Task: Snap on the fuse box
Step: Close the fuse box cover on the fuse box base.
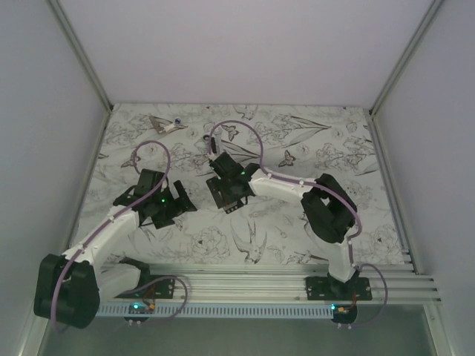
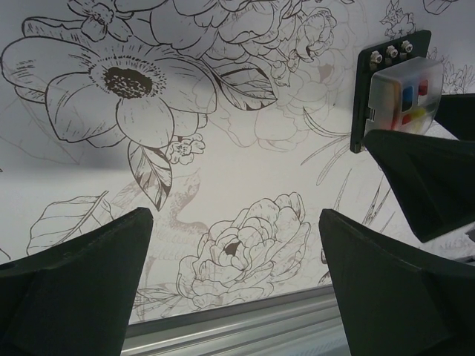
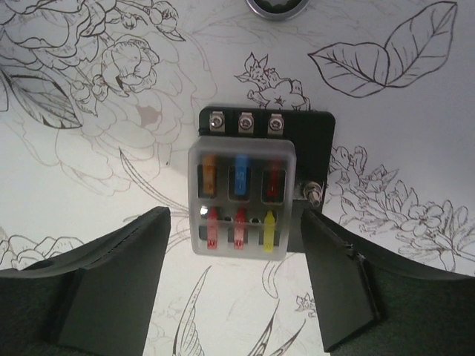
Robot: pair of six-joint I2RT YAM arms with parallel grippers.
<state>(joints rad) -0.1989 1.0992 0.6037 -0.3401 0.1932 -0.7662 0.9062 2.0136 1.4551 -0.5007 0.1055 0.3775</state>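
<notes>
The fuse box [image 3: 241,194] lies flat on the flower-print table, a black base with a frosted clear cover over orange, blue, red and yellow fuses. My right gripper [image 3: 234,278] is open just above it; its fingers [image 3: 126,274] straddle the box's near end and grip nothing. From above, the right gripper [image 1: 231,187] hovers over the fuse box [image 1: 223,199] at mid-table. My left gripper [image 1: 178,208] is wide open and empty, to the left of the box. In the left wrist view, the left gripper [image 2: 234,248] faces bare table and the fuse box [image 2: 397,85] sits at upper right.
An aluminium rail [image 1: 260,278] runs along the near edge, also seen as the rail [image 2: 260,319] under the left fingers. Small loose metal parts [image 1: 165,124] lie at the far left. A round metal piece [image 3: 278,6] sits just beyond the box. White walls enclose three sides.
</notes>
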